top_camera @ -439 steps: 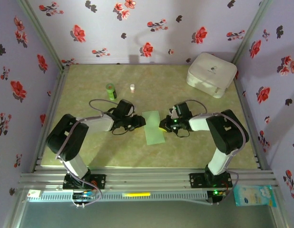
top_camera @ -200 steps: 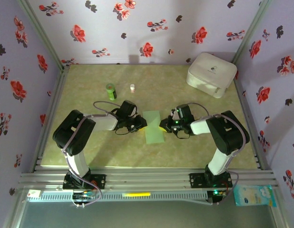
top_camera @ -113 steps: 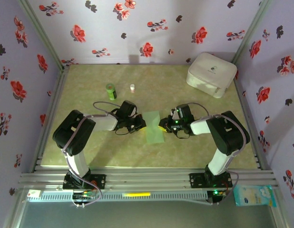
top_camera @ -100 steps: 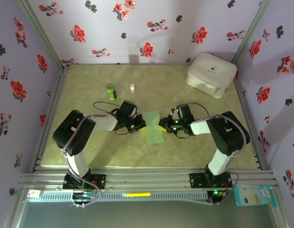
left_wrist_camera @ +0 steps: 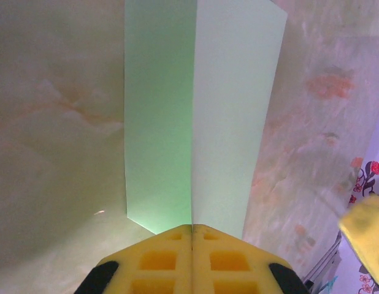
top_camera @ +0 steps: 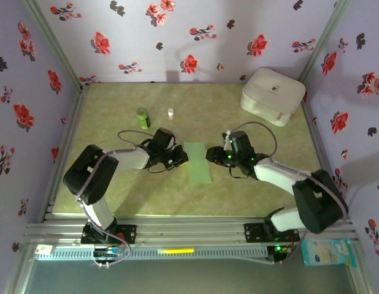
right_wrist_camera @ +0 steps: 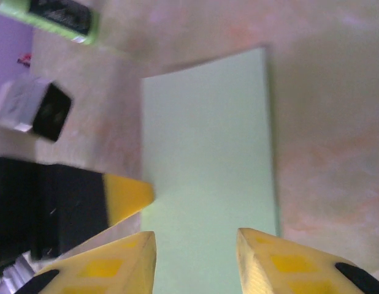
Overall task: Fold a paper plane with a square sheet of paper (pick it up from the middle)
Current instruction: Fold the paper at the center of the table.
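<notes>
The square sheet of paper (top_camera: 198, 162) lies mid-table as a pale green rectangle, long side running away from me. In the left wrist view the paper (left_wrist_camera: 232, 110) shows a straight lengthwise line that runs into the seam of my shut jaws. My left gripper (top_camera: 182, 158) (left_wrist_camera: 192, 228) is shut on the sheet's left edge. Its yellow fingertip (right_wrist_camera: 125, 196) touches that edge in the right wrist view. My right gripper (top_camera: 211, 155) (right_wrist_camera: 195, 236) stands open at the right edge, its fingers apart above the paper (right_wrist_camera: 208, 153) with nothing between them.
A bright green bottle (top_camera: 143, 117) (right_wrist_camera: 54, 18) and a small white cap (top_camera: 170, 113) (right_wrist_camera: 33, 107) stand behind the left arm. A white rounded case (top_camera: 272, 95) sits in the back right corner. Flowered walls close in three sides.
My right gripper opened and let go of the paper's right edge, and its arm swung outward to the right. My left gripper closed on the left edge. The paper now lies flatter.
</notes>
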You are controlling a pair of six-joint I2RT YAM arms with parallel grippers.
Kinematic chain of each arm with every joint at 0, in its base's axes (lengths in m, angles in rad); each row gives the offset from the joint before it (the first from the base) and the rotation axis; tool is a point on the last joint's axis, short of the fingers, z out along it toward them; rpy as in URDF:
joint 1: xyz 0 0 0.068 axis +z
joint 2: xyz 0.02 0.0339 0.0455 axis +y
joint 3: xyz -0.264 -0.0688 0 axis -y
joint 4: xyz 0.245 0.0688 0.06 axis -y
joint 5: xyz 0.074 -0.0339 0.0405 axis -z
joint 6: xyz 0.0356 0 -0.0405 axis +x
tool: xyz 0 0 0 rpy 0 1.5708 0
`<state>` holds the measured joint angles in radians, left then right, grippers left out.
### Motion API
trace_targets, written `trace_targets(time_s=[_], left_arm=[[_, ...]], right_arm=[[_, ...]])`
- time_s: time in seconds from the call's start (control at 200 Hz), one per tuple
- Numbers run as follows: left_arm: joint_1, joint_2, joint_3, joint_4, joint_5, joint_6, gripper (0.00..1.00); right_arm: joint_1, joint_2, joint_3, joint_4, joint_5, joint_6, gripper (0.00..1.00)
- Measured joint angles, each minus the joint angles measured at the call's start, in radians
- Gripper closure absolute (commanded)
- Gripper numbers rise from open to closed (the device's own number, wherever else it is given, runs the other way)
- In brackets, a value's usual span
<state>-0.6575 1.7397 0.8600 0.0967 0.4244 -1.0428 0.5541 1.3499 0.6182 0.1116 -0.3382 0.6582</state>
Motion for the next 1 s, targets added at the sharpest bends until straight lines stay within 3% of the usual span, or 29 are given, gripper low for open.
trace_targets(time_s=[0.17,0.475,0.705,1.0], left_arm=[[0.0,-0.001,0.0,-0.008,0.003,-0.008,1.0],[0.001,-0.018,0.002,-0.014,0.015,-0.029,1.0],[0.004,-0.032,0.002,-0.015,0.022,-0.04,1.0],[0.004,-0.034,0.003,-0.014,0.022,-0.051,1.0]], right_arm=[[0.22,-0.119,-0.014,-0.011,0.162,-0.259,0.55],[0.536,-0.123,-0.036,-0.043,0.446,-0.587,0.5],[0.633,-0.037,-0.037,-0.033,0.618,-0.694,0.5],[0.689,0.145,-0.011,0.0,0.837,-0.702,0.5]])
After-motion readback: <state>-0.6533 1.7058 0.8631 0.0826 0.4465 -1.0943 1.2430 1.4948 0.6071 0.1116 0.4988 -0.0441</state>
